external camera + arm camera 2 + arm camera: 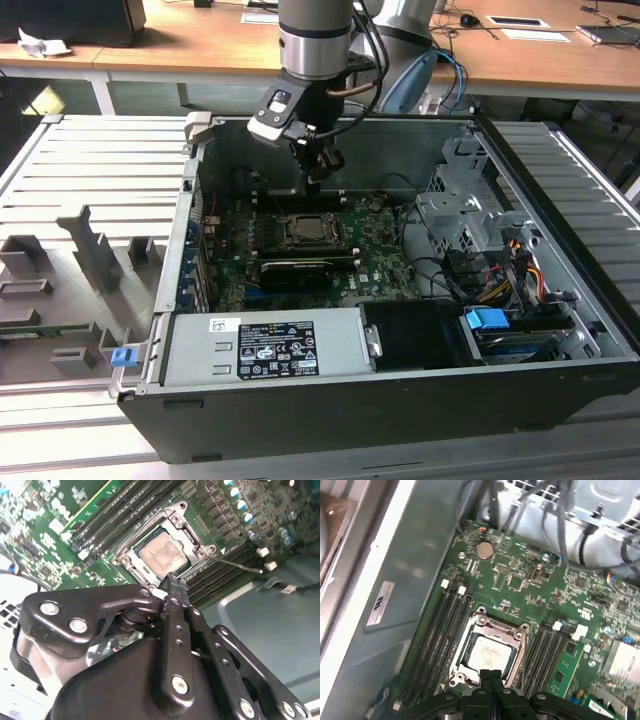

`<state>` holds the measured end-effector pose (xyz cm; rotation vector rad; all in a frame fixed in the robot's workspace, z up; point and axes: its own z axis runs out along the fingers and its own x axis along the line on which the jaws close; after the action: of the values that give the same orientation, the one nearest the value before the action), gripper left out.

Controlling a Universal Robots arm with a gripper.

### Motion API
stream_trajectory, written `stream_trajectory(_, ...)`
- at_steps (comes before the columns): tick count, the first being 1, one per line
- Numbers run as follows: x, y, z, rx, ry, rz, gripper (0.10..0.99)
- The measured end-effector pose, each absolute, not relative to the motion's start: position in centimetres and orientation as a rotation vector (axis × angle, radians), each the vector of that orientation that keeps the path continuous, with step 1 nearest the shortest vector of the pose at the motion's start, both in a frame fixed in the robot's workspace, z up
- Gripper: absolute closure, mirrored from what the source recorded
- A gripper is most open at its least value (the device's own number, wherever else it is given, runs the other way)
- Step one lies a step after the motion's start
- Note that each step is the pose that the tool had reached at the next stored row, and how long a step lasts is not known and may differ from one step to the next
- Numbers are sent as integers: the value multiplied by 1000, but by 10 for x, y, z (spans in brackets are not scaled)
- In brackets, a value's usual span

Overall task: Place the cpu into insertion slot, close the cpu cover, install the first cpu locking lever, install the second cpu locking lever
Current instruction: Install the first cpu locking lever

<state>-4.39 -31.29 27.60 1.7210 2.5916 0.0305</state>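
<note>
end effector [492, 674], closed and empty, hangs near the seated cpu [489, 652] in both wrist views.

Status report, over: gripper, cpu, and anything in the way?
Gripper shut, empty, close above cpu cover edge. Cpu seated in insertion slot, cover down over it. Nothing seen in the way.

Open room stands above the slot [308, 229] in the lidless case. A black card [295, 272] lies just beside it. A drive cage [465, 215] and cables [445, 272] crowd the exterior view's right, and the case wall [182, 250] bounds its left.
</note>
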Motion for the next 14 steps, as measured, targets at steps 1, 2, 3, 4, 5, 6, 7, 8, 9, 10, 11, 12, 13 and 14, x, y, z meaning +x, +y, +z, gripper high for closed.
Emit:
stream_trajectory(1,-44,-313,276,1688,2613,31,980)
stream_trajectory(2,-44,-313,276,1663,2630,31,980)
stream_trajectory(3,-44,-313,276,1636,2646,32,980)
stream_trajectory(4,-44,-313,276,1612,2662,32,980)
stream_trajectory(5,-44,-313,276,1587,2677,33,980)
stream_trajectory(6,-44,-313,276,1562,2691,33,980)
stream_trajectory(7,-44,-313,276,1537,2706,34,980)
stream_trajectory(8,-44,-313,276,1515,2719,34,980)
stream_trajectory(9,-44,-313,276,1486,2735,34,980)
stream_trajectory(10,-44,-313,276,1467,2745,34,980)
stream_trajectory(11,-44,-313,275,1415,2773,35,980)
stream_trajectory(12,-44,-313,275,1357,2803,36,980)
stream_trajectory(13,-44,-313,275,1318,2821,37,980)
stream_trajectory(14,-44,-313,275,1278,2840,37,980)
